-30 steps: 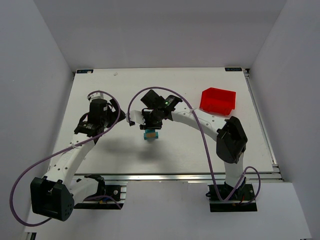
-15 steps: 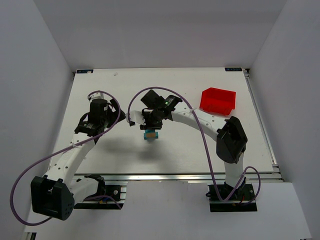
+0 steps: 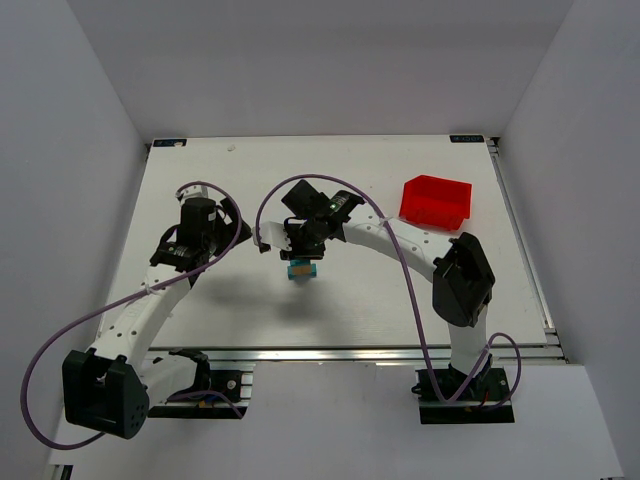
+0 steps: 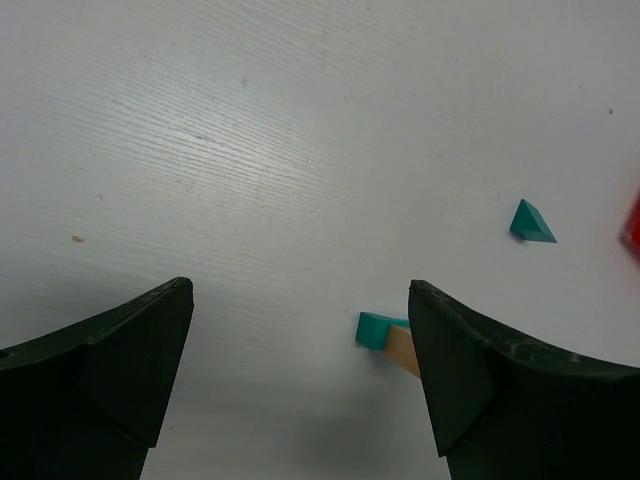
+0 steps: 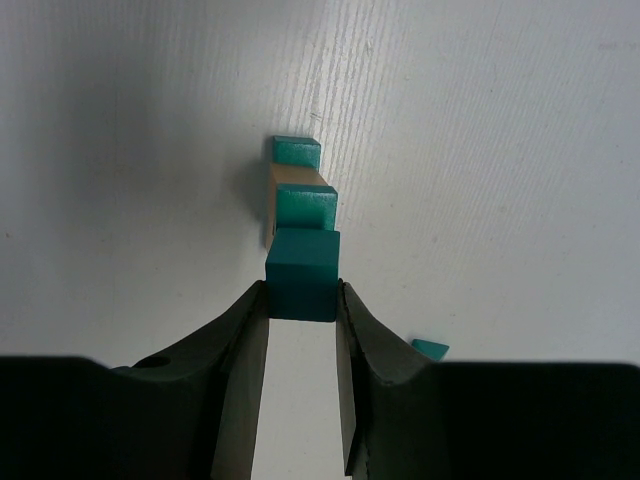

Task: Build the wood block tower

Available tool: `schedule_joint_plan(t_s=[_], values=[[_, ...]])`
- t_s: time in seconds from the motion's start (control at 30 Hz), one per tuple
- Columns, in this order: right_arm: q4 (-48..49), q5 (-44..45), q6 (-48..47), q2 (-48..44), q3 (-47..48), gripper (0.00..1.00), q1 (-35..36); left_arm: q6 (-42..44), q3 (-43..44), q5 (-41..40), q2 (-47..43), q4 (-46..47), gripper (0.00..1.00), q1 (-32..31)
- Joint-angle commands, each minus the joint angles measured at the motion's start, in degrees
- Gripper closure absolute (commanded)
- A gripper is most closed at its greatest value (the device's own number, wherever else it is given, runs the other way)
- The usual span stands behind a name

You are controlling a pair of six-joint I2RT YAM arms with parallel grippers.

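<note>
The wood block tower (image 3: 299, 270) stands mid-table. In the right wrist view it shows as a teal cube (image 5: 297, 150) at the bottom, a tan block (image 5: 288, 178) above it and a teal cube (image 5: 306, 207) on top. My right gripper (image 5: 302, 300) is shut on another teal cube (image 5: 302, 275), held directly over the stack; I cannot tell whether it touches. My right gripper also shows in the top view (image 3: 303, 250). My left gripper (image 4: 300, 295) is open and empty, left of the tower (image 4: 385, 338), which its right finger partly hides.
A red plastic bin (image 3: 435, 202) sits at the back right. A loose teal wedge (image 4: 530, 222) lies on the table beyond the tower. The same teal wedge (image 5: 430, 348) peeks out beside my right finger.
</note>
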Motion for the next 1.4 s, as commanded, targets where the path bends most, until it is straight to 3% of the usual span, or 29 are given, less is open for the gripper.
schedule_joint_plan(t_s=[0.0,1.37], values=[[-0.6,-0.2,-0.8,0.1,-0.1,0.68,-0.1,0.3,-0.2,0.1,-0.4,0.2,0.02,0.4],[0.1,-0.5,-0.4,0.7,0.2,0.58,-0.1,0.3,-0.5,0.1,-0.9,0.1,0.02,0.1]])
